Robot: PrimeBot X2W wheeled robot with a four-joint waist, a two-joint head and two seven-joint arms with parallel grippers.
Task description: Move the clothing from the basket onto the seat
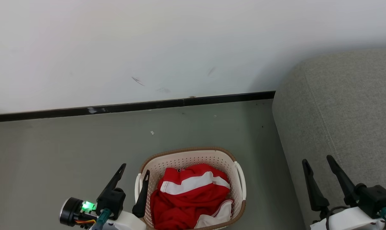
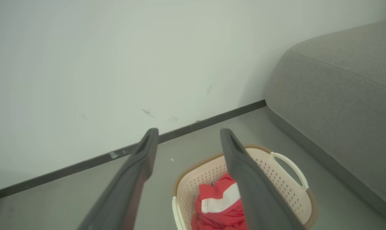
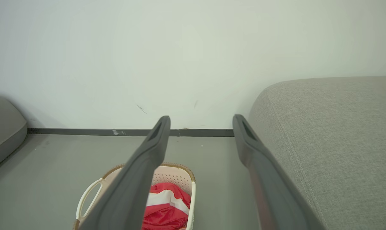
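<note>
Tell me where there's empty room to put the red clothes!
The large light grey fabric sofa is bare where visible. The grey floor between the black skirting and the cream perforated plastic basket is bare. Crowded: the basket, full of red-and-white clothing.

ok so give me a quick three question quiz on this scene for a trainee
1. True or false: the clothing lies inside the basket.
2. On which side of the basket, in the robot's terms, is the seat? A) left B) right C) underneath it
3. Fill in: the left gripper and the right gripper both hold nothing, and their fingers are ___.

Key: 1 true; 2 B; 3 open
</note>
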